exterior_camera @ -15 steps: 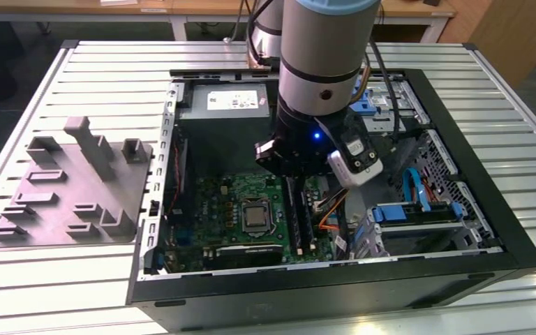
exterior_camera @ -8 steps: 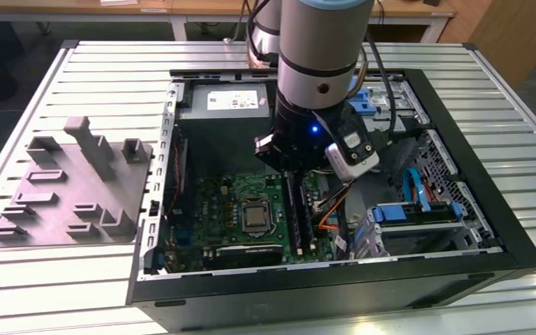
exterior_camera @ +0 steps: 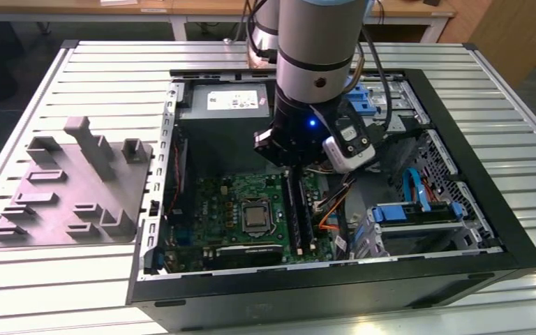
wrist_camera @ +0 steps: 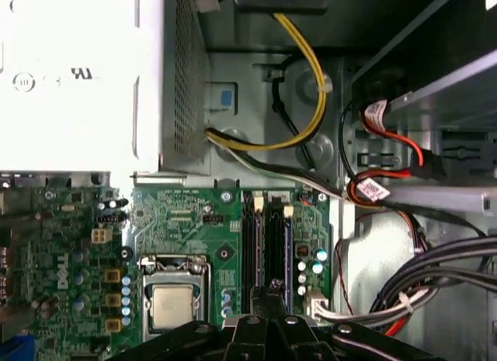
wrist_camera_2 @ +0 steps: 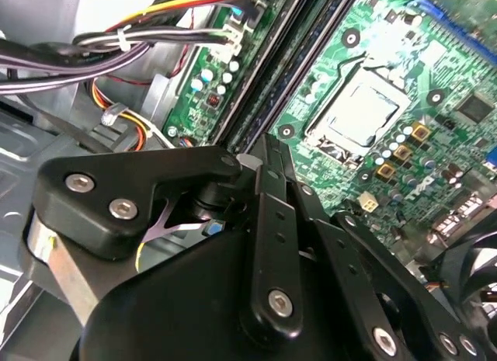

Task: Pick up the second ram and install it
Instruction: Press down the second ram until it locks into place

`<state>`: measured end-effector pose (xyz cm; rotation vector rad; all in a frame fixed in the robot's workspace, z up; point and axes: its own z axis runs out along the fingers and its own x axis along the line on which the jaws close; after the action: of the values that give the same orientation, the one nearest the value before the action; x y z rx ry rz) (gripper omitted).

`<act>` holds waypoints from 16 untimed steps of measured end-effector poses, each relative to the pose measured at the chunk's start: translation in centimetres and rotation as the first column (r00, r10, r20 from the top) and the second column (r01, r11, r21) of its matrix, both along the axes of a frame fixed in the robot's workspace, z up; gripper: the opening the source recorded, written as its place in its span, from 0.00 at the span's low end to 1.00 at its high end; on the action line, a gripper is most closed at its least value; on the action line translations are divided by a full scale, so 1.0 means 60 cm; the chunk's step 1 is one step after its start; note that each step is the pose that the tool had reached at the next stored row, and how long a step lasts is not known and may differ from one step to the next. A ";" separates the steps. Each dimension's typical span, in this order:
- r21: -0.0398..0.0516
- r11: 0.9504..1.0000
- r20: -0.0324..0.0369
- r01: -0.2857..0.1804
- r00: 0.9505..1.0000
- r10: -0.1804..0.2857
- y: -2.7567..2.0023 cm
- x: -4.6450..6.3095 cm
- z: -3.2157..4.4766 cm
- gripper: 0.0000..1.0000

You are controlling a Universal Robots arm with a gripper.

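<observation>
**Second ram: square it up before anything gets pushed**

The case (exterior_camera: 343, 279) is laid open on the slatted table (exterior_camera: 491, 105), with the board (wrist_camera: 178, 221) flat on its floor. The arm is reached down inside, near the middle of the case. The gripper (wrist_camera: 272, 286) is parked right over the end of the two slots (wrist_camera: 256, 237), which run along the board edge on the drive-bay side, just beside the CPU socket (wrist_camera: 172, 307).

In both wrist views the jaws are drawn narrow, pretty much together. Whether the ram is pinched edge-on between them or already sitting in a slot can't be told, since it can't be separated from the dark slots under the tip. Either way it's judged to be at the slots, so seating looks like the step in hand.

To do it well:
- The stick should be kept upright and lined up with the slot's length, not skewed across both.
- The notch should be matched before any force is applied.
- Pressure should be put straight down and spread evenly, so one end isn't levered up.
- The cable bundle (wrist_camera: 326, 310) beside the slots should be kept clear of the tip.
</observation>
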<state>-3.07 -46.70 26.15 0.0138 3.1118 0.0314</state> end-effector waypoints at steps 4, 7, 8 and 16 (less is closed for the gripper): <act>0.000 1.000 0.000 0.000 1.000 0.000 0.0089 0.000 -0.003 0.10; 0.000 1.000 0.000 0.000 1.000 0.000 0.0140 0.000 -0.010 0.10; 0.000 1.000 0.000 0.000 1.000 0.000 0.0156 0.000 -0.013 0.10; 0.000 1.000 0.000 0.000 1.000 0.000 0.0213 0.000 -0.018 0.10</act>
<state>-3.08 -45.42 25.07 0.0140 3.1117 0.0316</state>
